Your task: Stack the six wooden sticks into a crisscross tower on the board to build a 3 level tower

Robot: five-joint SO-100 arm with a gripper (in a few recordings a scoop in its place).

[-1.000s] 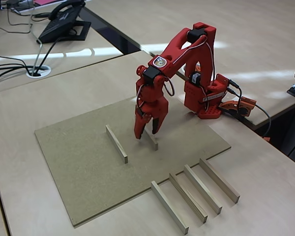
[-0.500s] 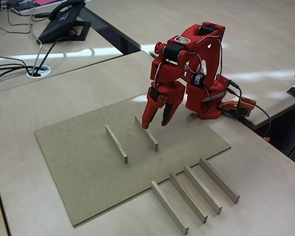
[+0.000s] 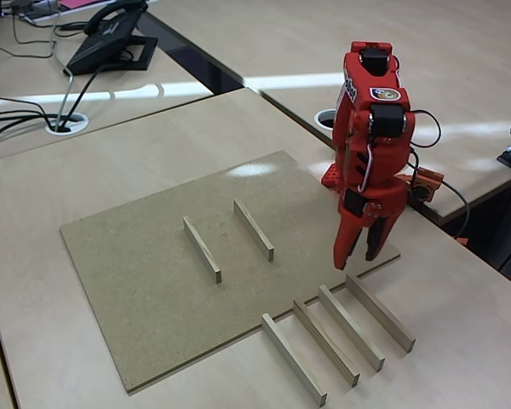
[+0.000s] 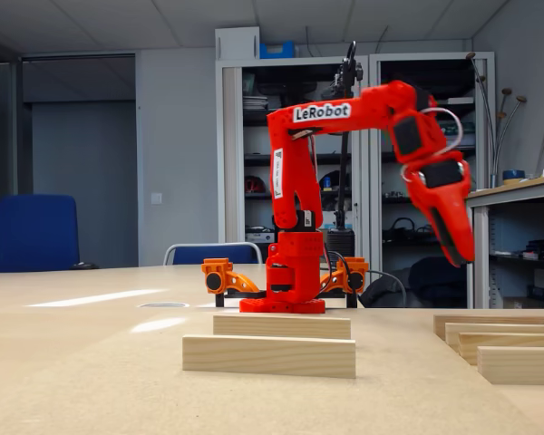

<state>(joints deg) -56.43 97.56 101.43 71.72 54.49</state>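
Your red two-finger gripper (image 3: 356, 258) hangs in the air, pointing down, above the right-hand edge of the flat brownish-tan speckled fibreboard sheet (image 3: 145, 281), just short of the loose sticks. Its fingers stand a little apart, a narrow gap between the tips, and nothing is held between them. In the low side-on fixed view the gripper (image 4: 457, 254) hovers well clear of the table surface.

Two of the slim pale flat-sided wooden sticks stand on their narrow edges on the board, parallel and apart: one nearer the left (image 3: 202, 248), one nearer the arm (image 3: 253, 229). In the low view they show as one bar in front (image 4: 268, 356) and one behind (image 4: 281, 326). This is the only level laid (nothing rests across them).

The other four sticks lie side by side on the pale wood-grain desk (image 3: 460, 324) off the board's near right corner: the leftmost (image 3: 293, 358), the next (image 3: 325, 342), the third (image 3: 350, 327) and the rightmost (image 3: 380, 312), which lies closest below the gripper.
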